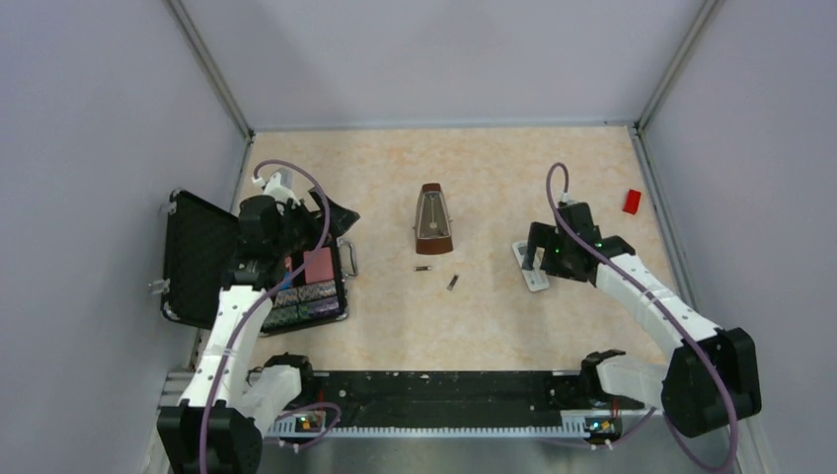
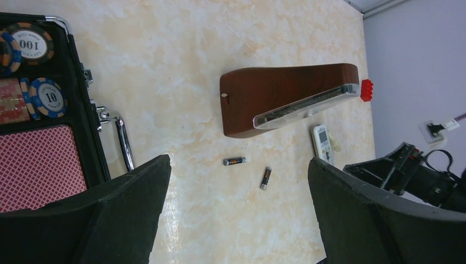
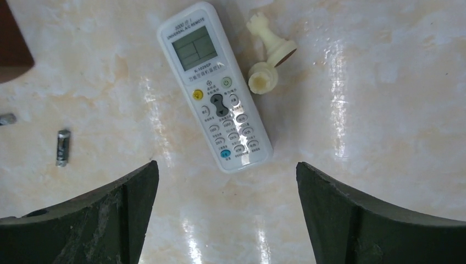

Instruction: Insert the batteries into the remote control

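Two batteries [image 1: 423,269] are seen lying apart on the surface [image 1: 494,178], at 6 o'clock of the metronome [image 1: 432,219]. In the top view one is laid along 9–3 and the other is tilted toward 1–7. The remote control [image 3: 214,88] is set buttons-up at their 3 o'clock, with its long axis running 11 to 5. The right gripper [image 3: 226,181] is held above the remote control's lower end, jaws spread wide and nothing pinched. The left gripper [image 2: 239,184] is likewise spread and empty, held over the open case [image 1: 197,247] at 9 o'clock. The right arm is judged nearer to both task items. The battery bay is presumably underneath, so a flip seems needed.
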Robot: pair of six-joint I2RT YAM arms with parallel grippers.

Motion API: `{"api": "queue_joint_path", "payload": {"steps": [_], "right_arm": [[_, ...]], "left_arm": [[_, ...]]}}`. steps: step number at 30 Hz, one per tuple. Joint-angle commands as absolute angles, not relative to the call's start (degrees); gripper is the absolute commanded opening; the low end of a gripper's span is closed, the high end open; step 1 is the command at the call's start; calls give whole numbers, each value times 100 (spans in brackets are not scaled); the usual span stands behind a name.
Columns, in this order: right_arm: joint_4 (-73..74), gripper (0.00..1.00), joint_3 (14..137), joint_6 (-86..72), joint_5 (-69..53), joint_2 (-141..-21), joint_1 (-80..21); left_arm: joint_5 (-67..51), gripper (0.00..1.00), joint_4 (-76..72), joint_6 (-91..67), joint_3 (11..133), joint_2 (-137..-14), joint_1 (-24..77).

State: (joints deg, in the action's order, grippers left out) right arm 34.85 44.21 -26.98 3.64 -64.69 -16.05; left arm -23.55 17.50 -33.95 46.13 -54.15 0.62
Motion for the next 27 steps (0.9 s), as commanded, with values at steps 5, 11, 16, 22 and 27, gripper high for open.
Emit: {"api": "queue_joint_path", "payload": {"steps": [5,11,16,22,27], "right_arm": [[2712,93,4195,-2915,1086,-7353,-2042],[2529,89,4323,-2787,1423,-7928,-2255],[2515,85,4427,-2854,1557,-8374,-2513],[2540,64,4478,-2992,1702,-8596,-2576],[2470,45,4515,-2870,1638,-8435,-2602]], "left_arm": [[-2659,99,656,-3339,4237,-4973,51],[-2582,99,567,-3315,4263,-4859,53],[-2469,99,626,-3271,4267,-4830,53],[-2404,98,762,-3198,4302,-4805,55],[-2430,98,837,-3114,4316,-4708,55]]}}
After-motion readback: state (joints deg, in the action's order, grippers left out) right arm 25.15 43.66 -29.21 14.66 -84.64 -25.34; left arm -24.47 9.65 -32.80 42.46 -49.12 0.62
